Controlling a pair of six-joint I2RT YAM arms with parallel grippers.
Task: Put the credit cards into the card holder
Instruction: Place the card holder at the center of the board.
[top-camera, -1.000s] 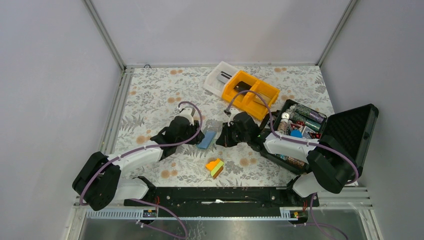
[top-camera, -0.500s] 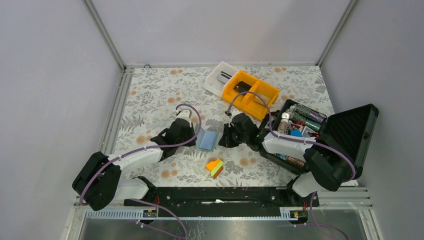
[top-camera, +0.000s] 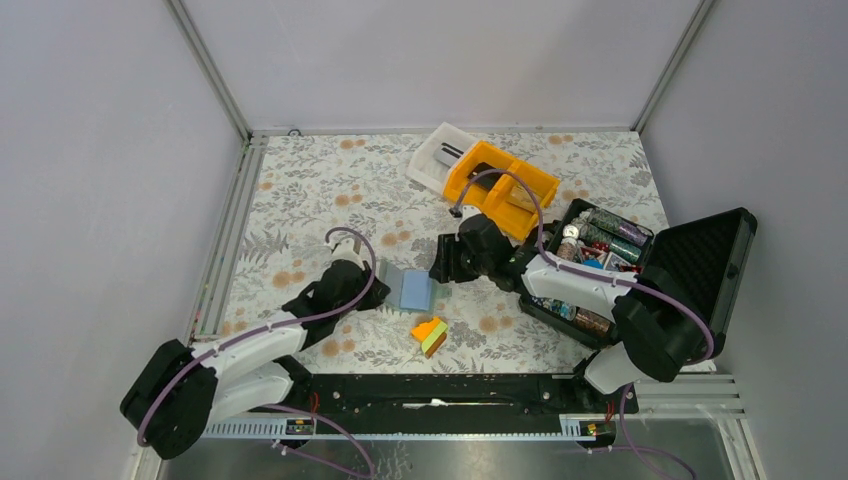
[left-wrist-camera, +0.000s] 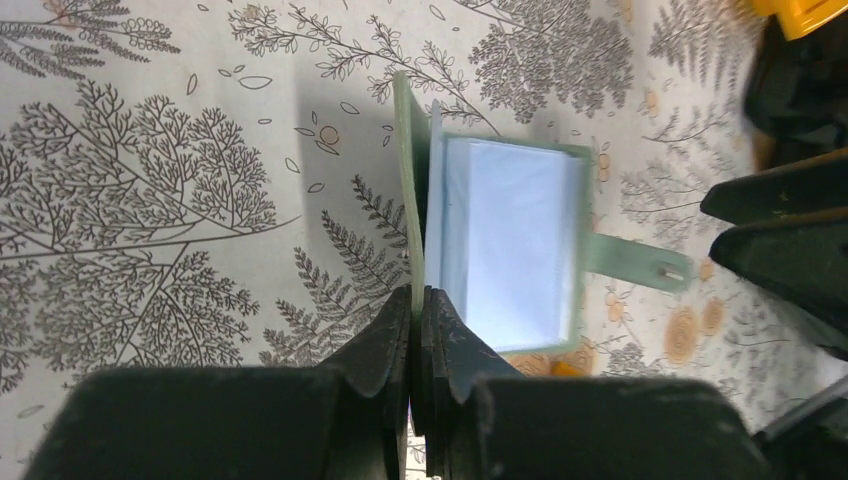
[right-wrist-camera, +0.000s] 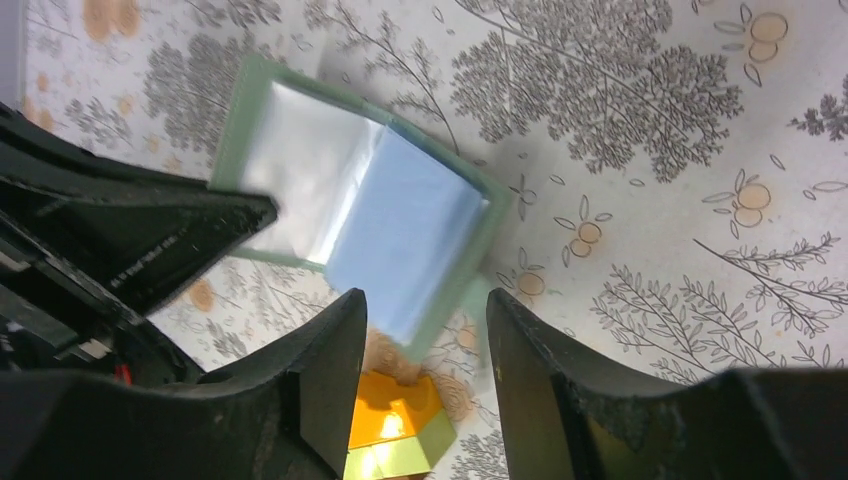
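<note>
Card holder (top-camera: 408, 290), a small flat grey-green bifold wallet with a light-blue inner panel under clear plastic, lies opened on the floral-printed tablecloth (top-camera: 300, 190) between the two arms, near the middle of the table. In the left wrist view the holder (left-wrist-camera: 510, 245) has one grey-green flap raised on edge while the blue panel lies flat, and a narrow grey-green strap with a small snap sticks out from its far side.

The left gripper (left-wrist-camera: 418, 296) has its two black fingers pressed together on the lower edge of that upright flap, pinching it; from above, the left gripper (top-camera: 374, 284) sits at the holder's left side.

The right gripper (top-camera: 441, 268) is at the holder's right side. In its own wrist view the right gripper (right-wrist-camera: 425, 325) has its fingers well apart, the holder's (right-wrist-camera: 370, 210) near corner lying between them. The view is blurred there, so I cannot tell whether either finger touches it; nothing is clamped.

An orange, yellow and green wedge block (top-camera: 430, 336) lies just beside the holder, towards the arm bases. One flat black credit card (top-camera: 487, 172) shows in a compartment of the orange-yellow plastic divided bin (top-camera: 530, 180) towards the back, well apart from the holder. A big black foam-lined case (top-camera: 700, 255) stands open at the right.
</note>
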